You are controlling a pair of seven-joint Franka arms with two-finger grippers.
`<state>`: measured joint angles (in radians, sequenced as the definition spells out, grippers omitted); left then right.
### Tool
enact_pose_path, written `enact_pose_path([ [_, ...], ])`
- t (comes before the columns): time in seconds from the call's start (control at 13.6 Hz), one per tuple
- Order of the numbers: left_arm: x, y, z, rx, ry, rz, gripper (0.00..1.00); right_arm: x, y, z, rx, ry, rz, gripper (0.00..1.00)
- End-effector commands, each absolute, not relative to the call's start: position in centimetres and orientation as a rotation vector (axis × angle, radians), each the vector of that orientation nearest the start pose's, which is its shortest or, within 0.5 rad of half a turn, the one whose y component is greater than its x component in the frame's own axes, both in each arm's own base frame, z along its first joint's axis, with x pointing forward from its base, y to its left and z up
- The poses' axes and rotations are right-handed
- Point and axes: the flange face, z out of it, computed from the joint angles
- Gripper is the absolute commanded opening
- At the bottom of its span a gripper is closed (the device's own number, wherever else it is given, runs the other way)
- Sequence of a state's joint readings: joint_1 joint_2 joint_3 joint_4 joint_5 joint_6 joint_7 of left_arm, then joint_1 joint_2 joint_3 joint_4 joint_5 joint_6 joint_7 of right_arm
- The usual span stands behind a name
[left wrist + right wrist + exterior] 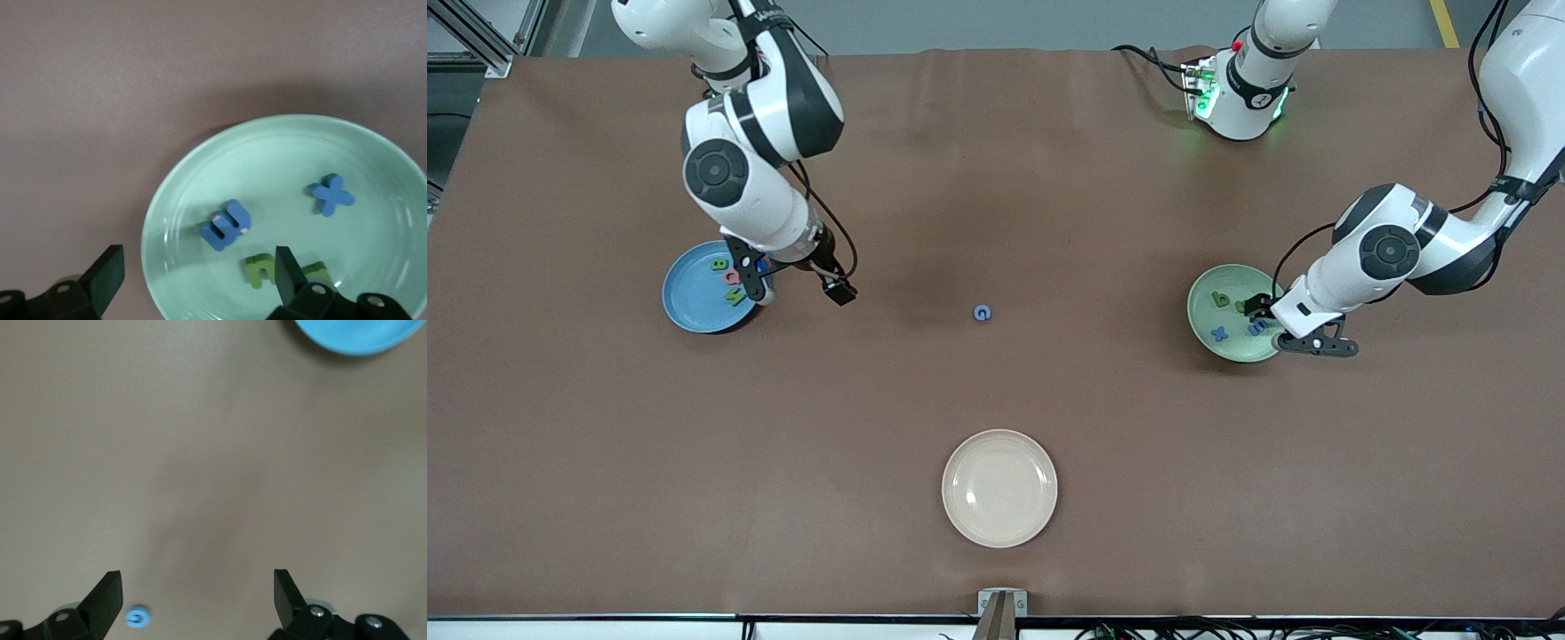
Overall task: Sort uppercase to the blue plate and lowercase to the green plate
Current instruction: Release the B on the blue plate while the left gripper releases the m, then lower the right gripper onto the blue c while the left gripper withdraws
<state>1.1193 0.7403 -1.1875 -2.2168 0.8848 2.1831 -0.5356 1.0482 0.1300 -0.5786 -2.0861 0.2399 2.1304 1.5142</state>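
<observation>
1. The blue plate point(694, 289) lies toward the right arm's end of the table from the blue G. It holds a green B point(719, 264), a pink letter point(731, 277) partly hidden by the arm, and a green N point(735, 298).
2. The right gripper point(197, 597) hangs over bare table between the blue plate and the blue G, fingers spread wide, holding nothing.
3. The blue G point(982, 313) lies alone on the brown table point(996, 178), about midway between the two coloured plates.
4. The cream plate point(1000, 488) sits nearer to the front camera than the blue G.
5. The green plate point(1209, 311) lies toward the left arm's end from the blue G. In it are a blue x point(331, 194), a blue m point(226, 225), a green u point(259, 269) and a green b point(1221, 300).
6. The left gripper point(199, 275) hangs over the green plate's rim, fingers spread wide, empty.
</observation>
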Motion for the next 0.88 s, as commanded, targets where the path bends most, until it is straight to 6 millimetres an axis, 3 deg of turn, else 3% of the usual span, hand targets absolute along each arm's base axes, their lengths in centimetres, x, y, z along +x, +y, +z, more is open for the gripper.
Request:
enact_pose_path([
  [0.0, 53.5, -2.6, 24.6, -3.247, 0.231, 0.227, 0.99, 50.0, 27.1, 37.5, -2.570, 1.747, 0.191, 1.00],
  [0.07, 53.5, -2.4, 25.7, -3.254, 0.317, 0.233, 0.99, 50.1, 27.5, 36.8, -2.600, 1.726, 0.183, 1.00],
  [0.29, 53.2, -2.0, 29.4, -3.224, 0.304, 0.217, 0.99, 49.1, 32.4, 33.6, -2.677, 1.733, 0.130, 1.00],
  [0.44, 52.7, -2.1, 31.6, -3.174, 0.296, 0.183, 0.99, 49.9, 34.0, 32.5, -2.617, 1.846, 0.080, 1.00],
  [0.59, 52.5, -2.2, 34.2, -3.120, 0.263, 0.125, 0.99, 49.6, 37.1, 31.4, -2.575, 1.900, 0.041, 1.00],
  [0.73, 53.0, -2.0, 36.8, -3.065, 0.238, 0.088, 0.99, 49.6, 39.5, 30.5, -2.451, 2.026, 0.047, 1.00],
  [0.81, 53.9, -2.0, 39.2, -3.070, 0.198, 0.073, 0.99, 49.0, 41.3, 29.8, -2.427, 2.013, 0.056, 1.00],
])
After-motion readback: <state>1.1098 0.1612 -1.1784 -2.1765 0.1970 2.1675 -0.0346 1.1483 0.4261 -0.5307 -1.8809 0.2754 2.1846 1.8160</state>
